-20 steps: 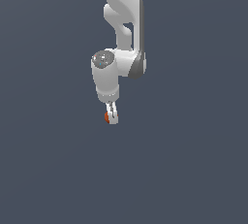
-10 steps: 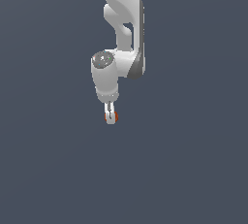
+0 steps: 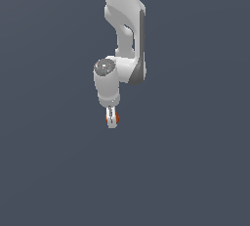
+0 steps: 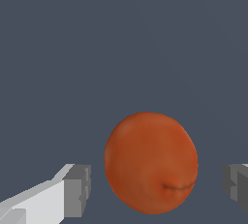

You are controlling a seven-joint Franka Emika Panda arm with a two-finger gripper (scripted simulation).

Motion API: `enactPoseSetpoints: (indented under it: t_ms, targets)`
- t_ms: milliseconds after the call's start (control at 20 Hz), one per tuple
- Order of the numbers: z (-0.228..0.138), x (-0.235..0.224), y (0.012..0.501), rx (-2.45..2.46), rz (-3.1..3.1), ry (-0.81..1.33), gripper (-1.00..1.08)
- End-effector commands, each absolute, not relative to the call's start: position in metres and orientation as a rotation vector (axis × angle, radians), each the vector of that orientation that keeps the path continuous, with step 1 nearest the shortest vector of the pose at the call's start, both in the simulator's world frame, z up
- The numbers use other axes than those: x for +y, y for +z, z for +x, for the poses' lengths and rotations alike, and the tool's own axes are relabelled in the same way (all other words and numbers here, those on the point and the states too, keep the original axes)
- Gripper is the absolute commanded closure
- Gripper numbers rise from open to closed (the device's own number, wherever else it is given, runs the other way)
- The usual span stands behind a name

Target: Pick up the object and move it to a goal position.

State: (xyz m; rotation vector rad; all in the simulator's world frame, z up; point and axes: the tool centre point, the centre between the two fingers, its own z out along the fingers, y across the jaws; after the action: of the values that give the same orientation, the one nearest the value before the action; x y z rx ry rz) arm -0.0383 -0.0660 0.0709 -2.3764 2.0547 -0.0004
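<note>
The hand [image 3: 112, 120] is now straddling the orange ball [image 4: 151, 162], having dropped lower; fingers [image 4: 76, 190] are standing open, gaps either side, gripping nothing yet.

A bare simulated scene, seemingly no real room: flat slate-grey ground [image 3: 195, 171] everywhere, smooth rendered white robot arm [image 3: 124, 29], no furnishings.

Over the last second the gripper [image 3: 112, 119] has dropped slightly lower in the exterior view, its fingers [image 3: 112, 123] now straddling the orange-red ball [image 3: 116, 118]
</note>
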Motion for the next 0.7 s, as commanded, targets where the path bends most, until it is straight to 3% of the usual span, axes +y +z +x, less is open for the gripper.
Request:
enactPoseSetpoints:
  t_ms: [0, 300, 350, 650]
  targets:
    - [-0.039, -0.066, 0.058, 2.057, -2.375, 0.0, -0.92]
    - [-0.038, -0.066, 0.047, 2.057, -2.374, 0.0, -0.92]
    - [-0.038, -0.066, 0.047, 2.057, -2.374, 0.0, 1.08]
    - [-0.038, -0.066, 0.047, 2.057, -2.374, 0.0, 1.08]
